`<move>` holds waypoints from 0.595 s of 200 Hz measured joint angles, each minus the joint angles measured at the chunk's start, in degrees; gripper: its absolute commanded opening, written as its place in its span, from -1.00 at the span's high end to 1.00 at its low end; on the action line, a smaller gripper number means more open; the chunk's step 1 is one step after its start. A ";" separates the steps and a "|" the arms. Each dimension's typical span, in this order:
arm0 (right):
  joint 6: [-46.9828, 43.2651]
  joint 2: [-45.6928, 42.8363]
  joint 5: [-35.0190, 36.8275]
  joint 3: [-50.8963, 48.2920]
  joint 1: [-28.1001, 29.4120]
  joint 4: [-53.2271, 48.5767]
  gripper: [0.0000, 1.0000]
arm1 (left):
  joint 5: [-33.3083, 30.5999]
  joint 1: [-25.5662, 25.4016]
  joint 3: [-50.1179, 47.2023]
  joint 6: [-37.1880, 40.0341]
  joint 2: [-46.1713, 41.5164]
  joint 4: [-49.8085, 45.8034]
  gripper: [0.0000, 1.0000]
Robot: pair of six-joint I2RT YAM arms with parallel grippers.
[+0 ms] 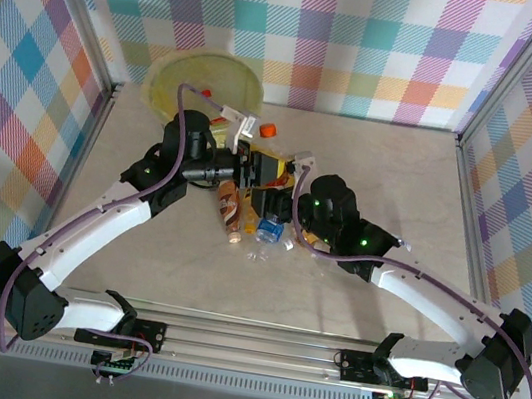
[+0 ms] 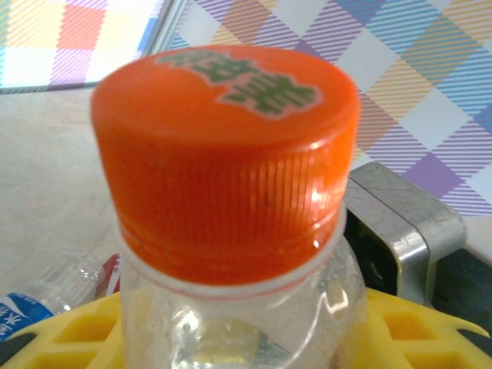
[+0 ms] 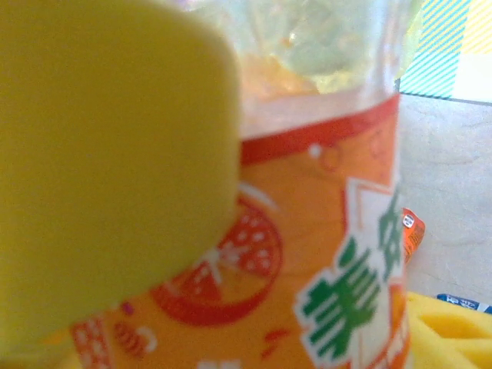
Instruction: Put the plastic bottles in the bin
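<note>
The step in hand is judged to be the handover of a bottle from the right gripper to the left, above the pile of plastic bottles [image 1: 249, 212], which lies at the middle of the table [image 1: 401, 180]. The bin [image 1: 164, 77] stands at about 11 o'clock from the pile, near the far left corner, with a red-capped bottle seen inside it.

The left gripper [image 1: 250, 162] is placed at the pile's 12 o'clock edge. In the left wrist view an orange-capped bottle [image 2: 231, 169] is seen upright, its clear neck seated between the yellow pads [image 2: 69, 330]; the jaws are judged to be closed on it.

The right gripper [image 1: 281, 200] is set just below the left one. An orange-labelled bottle [image 3: 323, 254] is bracketed there by one blurred pad [image 3: 115, 169] and the other pad [image 3: 453, 323]; whether it is squeezed cannot be told, but it is judged to be the same bottle.

A brown bottle [image 1: 228, 204] and a blue-labelled bottle [image 1: 266, 228] are left lying at the pile's 6 o'clock side.

Next, a letting go by the right gripper is called for, then a carry toward 11 o'clock and a release over the bin's mouth.
</note>
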 measured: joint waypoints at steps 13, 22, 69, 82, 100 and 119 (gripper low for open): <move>0.02 0.00 0.09 0.04 0.00 -0.02 -1.00 | -1.33 0.00 0.00 0.02 -0.04 -0.04 0.08; 0.22 0.00 0.33 0.07 0.00 -0.02 -0.99 | -2.43 0.00 0.00 0.17 -0.20 -0.24 0.09; 0.48 -0.09 2.58 0.07 0.00 -0.94 -0.99 | -10.45 0.11 0.55 2.47 -1.95 -4.35 0.10; 0.63 -0.39 3.48 0.07 0.00 -1.03 -0.99 | -13.14 0.44 1.84 3.72 -1.95 -6.16 0.10; 0.68 -1.25 4.57 0.07 0.00 -1.33 -0.99 | -16.17 1.33 4.15 5.16 -1.86 -8.50 0.10; 0.66 -2.08 5.62 0.07 0.00 -1.75 -0.99 | -18.75 3.65 7.61 6.95 -1.36 -10.49 0.10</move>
